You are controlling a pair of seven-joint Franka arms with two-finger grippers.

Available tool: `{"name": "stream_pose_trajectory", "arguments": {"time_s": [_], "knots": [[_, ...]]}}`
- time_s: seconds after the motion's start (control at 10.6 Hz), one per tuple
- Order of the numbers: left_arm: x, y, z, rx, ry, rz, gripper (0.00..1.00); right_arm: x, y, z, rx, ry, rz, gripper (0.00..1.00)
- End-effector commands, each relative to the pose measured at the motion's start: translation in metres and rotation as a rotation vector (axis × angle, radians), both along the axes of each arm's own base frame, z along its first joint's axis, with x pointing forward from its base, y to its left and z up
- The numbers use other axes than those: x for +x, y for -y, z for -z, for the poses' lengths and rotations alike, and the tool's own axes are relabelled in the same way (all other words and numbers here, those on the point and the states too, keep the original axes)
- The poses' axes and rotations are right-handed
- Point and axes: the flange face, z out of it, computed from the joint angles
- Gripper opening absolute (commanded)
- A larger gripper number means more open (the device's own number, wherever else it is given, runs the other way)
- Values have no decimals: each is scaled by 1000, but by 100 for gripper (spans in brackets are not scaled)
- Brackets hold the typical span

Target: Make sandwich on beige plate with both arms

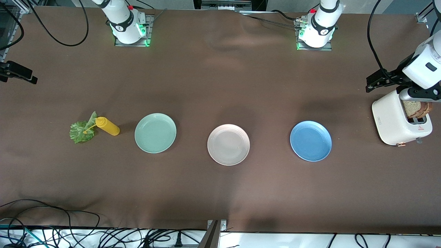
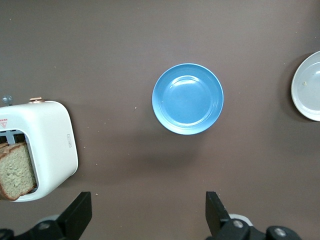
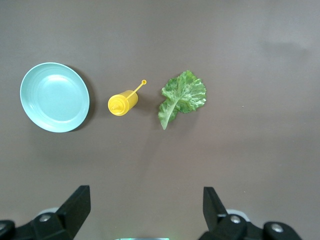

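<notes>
Beige plate point(image 1: 228, 144): bare, flat on the brown table point(image 1: 220, 193); landmark for the lines below.
Blue plate point(image 1: 310, 141): bare, beside the beige plate toward the left arm's end.
Mint green plate point(image 1: 155, 133): bare, beside the beige plate toward the right arm's end.
Toaster point(image 1: 396, 119): white, well apart from the beige plate, past the blue plate at the left arm's end; holds brown bread slices point(image 1: 417, 109) standing up out of its slot.
Lettuce leaf point(image 1: 82, 129): flat on the table, past the mint green plate from the beige plate.
Yellow bottle point(image 1: 107, 126): between leaf and mint green plate, its thin nozzle ending short of the leaf.
Left pincer point(image 2: 147, 212): spread wide, holding nothing; high over the table between toaster and blue plate, well apart from the beige plate.
Right pincer point(image 3: 145, 209): spread wide, holding nothing; high over the table near bottle and leaf, well apart from the beige plate.
</notes>
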Motion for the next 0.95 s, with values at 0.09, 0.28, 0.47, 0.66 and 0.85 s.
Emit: {"name": "stream_pose_trajectory", "arguments": {"time_s": [0.09,0.28,0.47,0.66,0.85], "knots": [[1,-5,-2,-33,-5,6,100,0,-3,-4,20,-5,-8,100],[1,-6,-2,-33,-5,5,100,-3,11,-24,14,33,16,100],[3,-6,3,-33,-13,5,100,-7,1,-29,12,12,8,100],[3,-7,3,-33,-14,3,100,-6,3,-31,14,25,2,100],[3,-9,3,-33,-14,0,100,-4,5,-33,14,46,5,100]]}}
